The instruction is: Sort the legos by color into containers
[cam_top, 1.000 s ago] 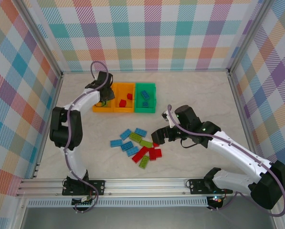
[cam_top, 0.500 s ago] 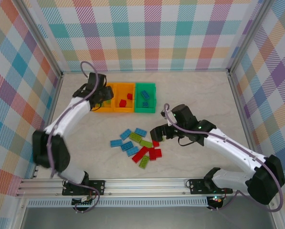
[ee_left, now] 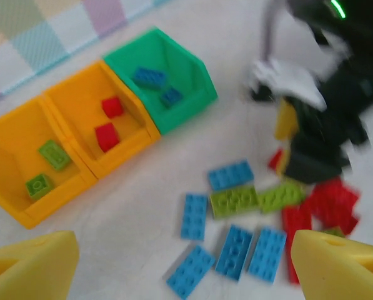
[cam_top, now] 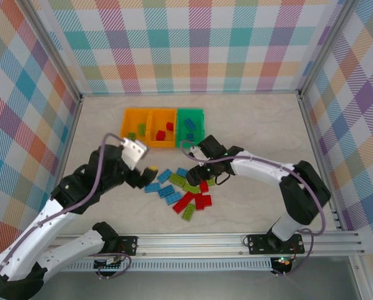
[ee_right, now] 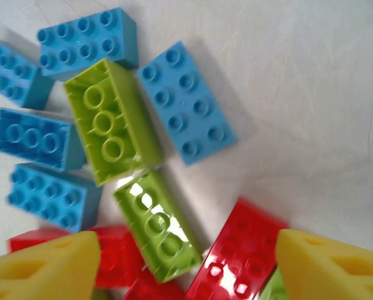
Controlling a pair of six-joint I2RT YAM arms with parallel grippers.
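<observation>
Nearest, at lower left of the top view, the left end effector (cam_top: 145, 174) hangs above the left edge of the brick pile with its fingers spread wide and nothing between them. Just beyond, at the middle of the frame, the loose legos (cam_top: 183, 190) lie scattered on the surface (cam_top: 255, 125): blue ones to the left, lime green in the middle, red to the lower right, some touching or overlapping. The right end effector (cam_top: 200, 172) is low over the upper right of that pile. Its wrist view shows its fingers apart on either side of a lime green brick (ee_right: 158, 228) and a red brick (ee_right: 239, 256), pinching neither yet. Farthest, toward upper centre, stand the containers: the left orange bin (cam_top: 125, 128) holds two lime green bricks, the middle orange bin (cam_top: 163, 111) two red, the green bin (cam_top: 203, 128) two blue. By my reckoning the sorting is only begun, with six bricks placed and most waiting in the pile
</observation>
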